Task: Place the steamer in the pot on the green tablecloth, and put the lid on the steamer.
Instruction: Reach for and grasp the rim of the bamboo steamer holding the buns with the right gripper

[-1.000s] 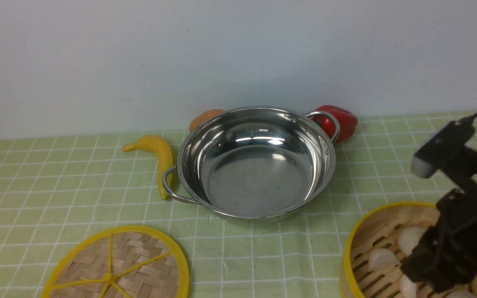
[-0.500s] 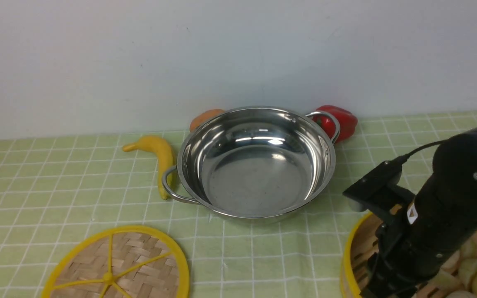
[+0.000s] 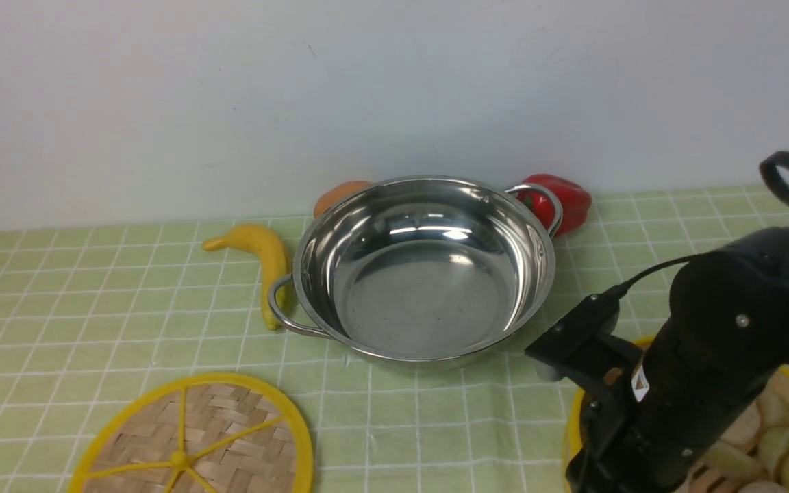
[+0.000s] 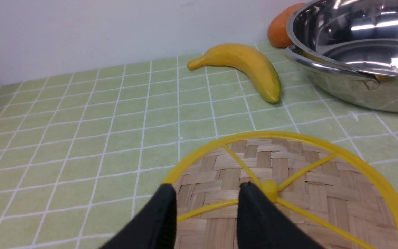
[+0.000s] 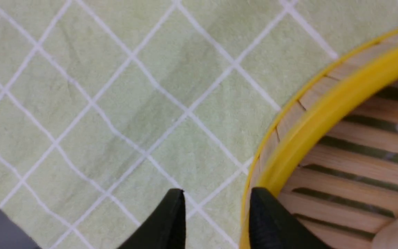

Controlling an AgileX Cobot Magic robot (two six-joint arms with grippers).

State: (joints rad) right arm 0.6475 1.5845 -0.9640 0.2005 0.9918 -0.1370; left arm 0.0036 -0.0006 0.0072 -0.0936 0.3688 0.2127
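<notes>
Green checked cloth, the green tablecloth (image 3: 93,308), covers the table from edge to edge. At the near left the lid (image 3: 192,438) lies flat on it, woven side up, with its yellow spokes meeting at the small centre knob. The left gripper (image 4: 207,188) hovers over the lid with its two black fingers apart and nothing between them, both fingertips well short of the knob. Farther back a yellow banana (image 3: 264,260) lies with its end close to the near-left loop handle of the pot (image 3: 422,294). The pot stands in the middle of the cloth, shiny and empty. An orange fruit (image 3: 340,195) peeks from behind its back-left rim, and a red bell pepper (image 3: 566,198) sits behind its far-right handle. At the near right the steamer (image 5: 323,116) rests on the cloth, well apart from the pot, with pale food pieces (image 3: 778,438) on its slatted floor. The right arm (image 3: 709,356) bends over it. The right gripper (image 5: 217,192) is at the steamer's side wall with its fingers apart, one over the cloth and the other at the yellow rim, not clamped on it.
</notes>
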